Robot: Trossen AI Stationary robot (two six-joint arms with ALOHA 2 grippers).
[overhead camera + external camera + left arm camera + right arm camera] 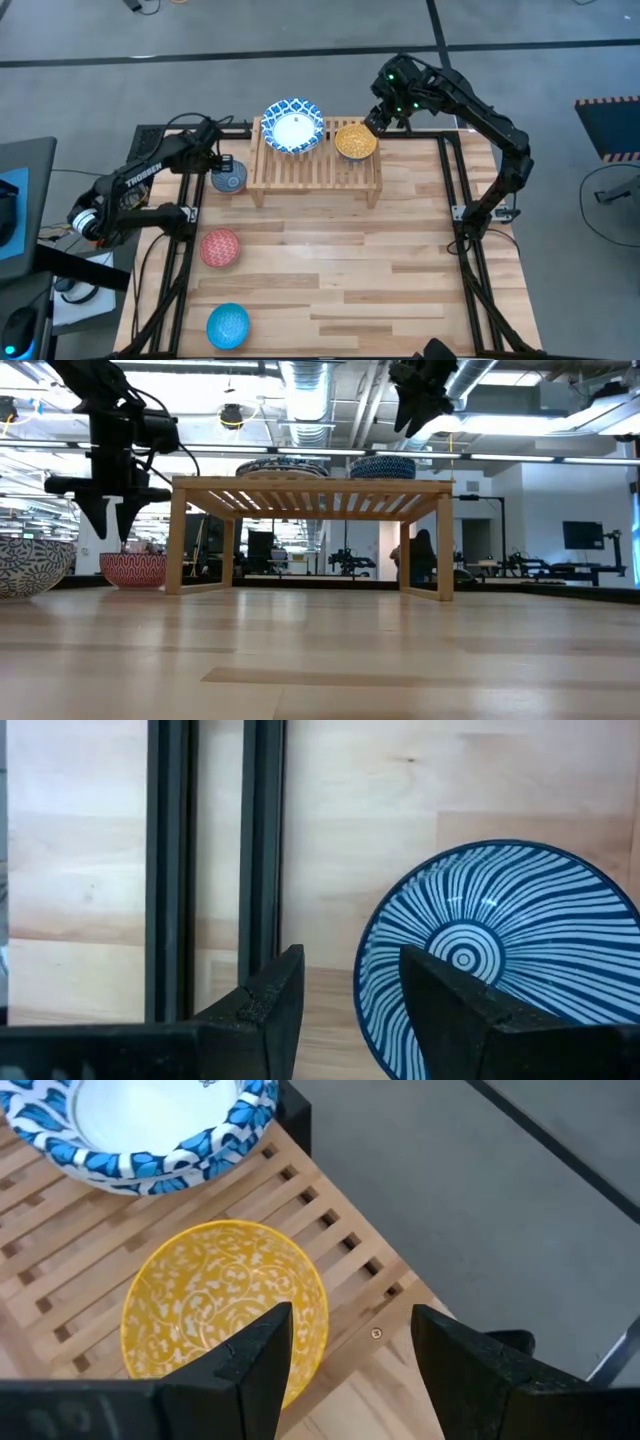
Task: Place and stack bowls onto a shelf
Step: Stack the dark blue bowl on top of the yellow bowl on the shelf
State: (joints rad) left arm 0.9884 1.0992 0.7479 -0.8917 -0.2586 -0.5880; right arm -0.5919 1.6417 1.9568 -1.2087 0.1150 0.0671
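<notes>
Beside the shelf (pixel 315 165), left gripper (pixel 345 1010) hangs open and empty over the grey-blue bowl (pixel 229 178), rim just off one finger.

Even, bright overhead light across the high view; shadows under the shelf (pixel 315 160) soft and short. Low view backlit: ceiling light strips (pixel 300 385) glare white, arms reduced to dark silhouettes, near tabletop (pixel 320 660) soft and out of focus. Wrist views evenly lit; nearest dark fingers (pixel 270 1010) slightly blurred.
</notes>
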